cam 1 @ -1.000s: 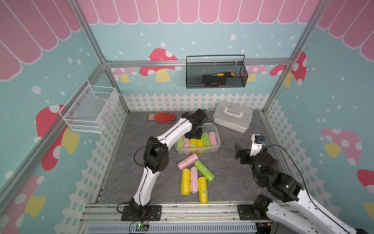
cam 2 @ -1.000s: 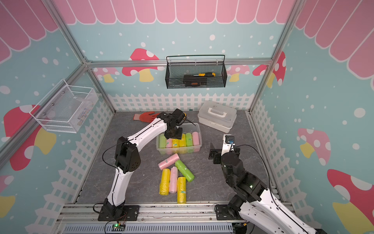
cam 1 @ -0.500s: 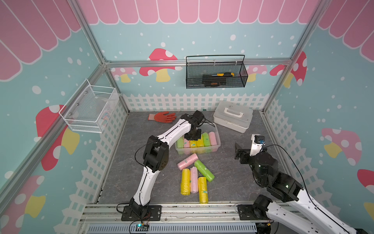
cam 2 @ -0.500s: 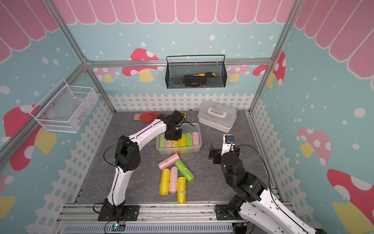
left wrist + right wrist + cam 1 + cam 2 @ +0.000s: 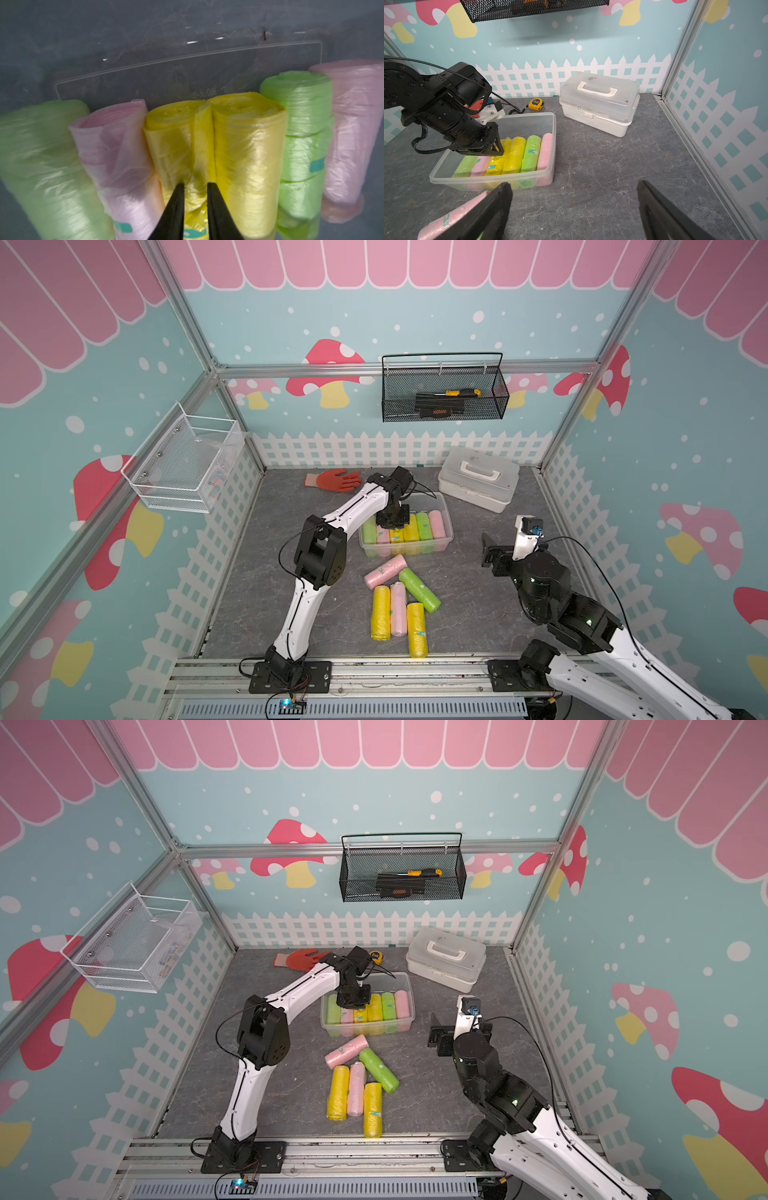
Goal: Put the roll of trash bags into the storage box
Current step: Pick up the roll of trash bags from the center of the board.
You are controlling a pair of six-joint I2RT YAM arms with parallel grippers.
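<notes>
I see my L claw point(image 5: 195, 186) slightly open, tips at a yellow roll point(image 5: 176, 145) in the clear box point(image 5: 426, 502) mid pic, & my R claw point(image 5: 490, 553) wide open, empty, right of it.

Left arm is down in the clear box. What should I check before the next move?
1. Left gripper: jaws nearly together at a yellow roll in the storage box; whether it pinches the film: cannot tell.
2. Right gripper: open, empty, above the table: ok.
3. Rolls in the box: six, side by side: ok.
4. Spare room: far strip of the box floor is bare: ok.
5. Job finished: five rolls lie outside, a pink roll nearest the box: not ok.
</notes>
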